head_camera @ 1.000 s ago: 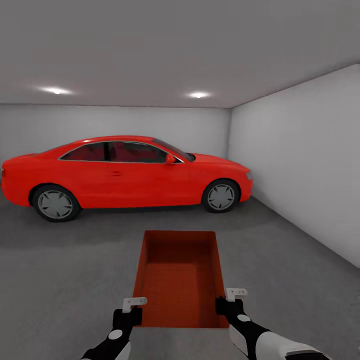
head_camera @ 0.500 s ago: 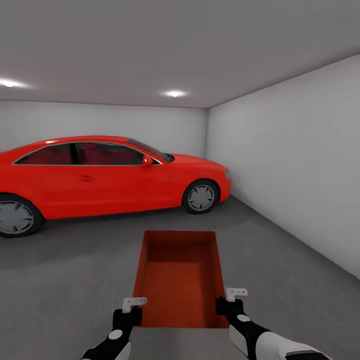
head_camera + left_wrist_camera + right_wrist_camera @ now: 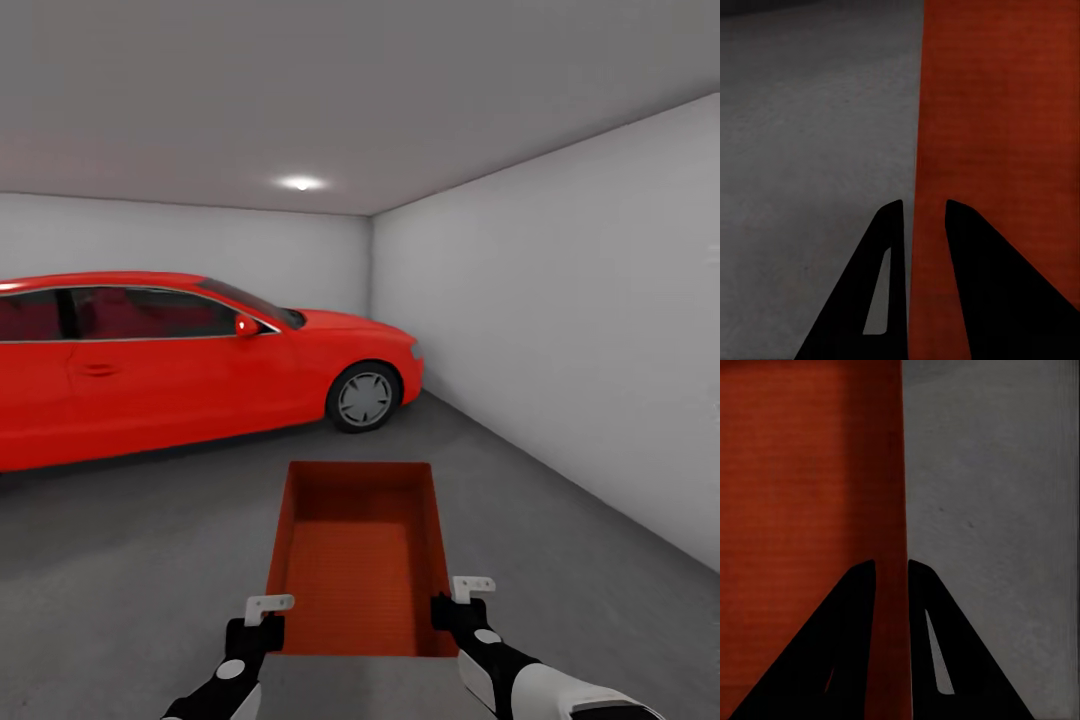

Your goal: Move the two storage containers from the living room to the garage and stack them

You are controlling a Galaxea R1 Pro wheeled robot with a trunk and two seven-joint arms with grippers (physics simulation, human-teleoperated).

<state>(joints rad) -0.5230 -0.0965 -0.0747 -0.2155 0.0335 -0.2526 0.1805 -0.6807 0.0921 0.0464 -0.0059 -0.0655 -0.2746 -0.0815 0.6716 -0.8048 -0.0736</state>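
Note:
I am in the garage, holding one orange-red storage container out in front of me above the dark grey concrete floor. It is open-topped and empty. My left gripper is shut on its left wall near the close corner, and my right gripper is shut on its right wall. In the left wrist view the left gripper has a finger on each side of the container's wall. The right wrist view shows the right gripper clamping the container's wall the same way.
A red car stands broadside at the left, its front wheel a few metres ahead. A pale grey wall runs along the right and meets the back wall at a corner. Bare concrete lies between the container and the car.
The whole view has swung to the right, so the car sits further left in the picture and more of the right wall shows. The container and both grippers keep their places in the picture.

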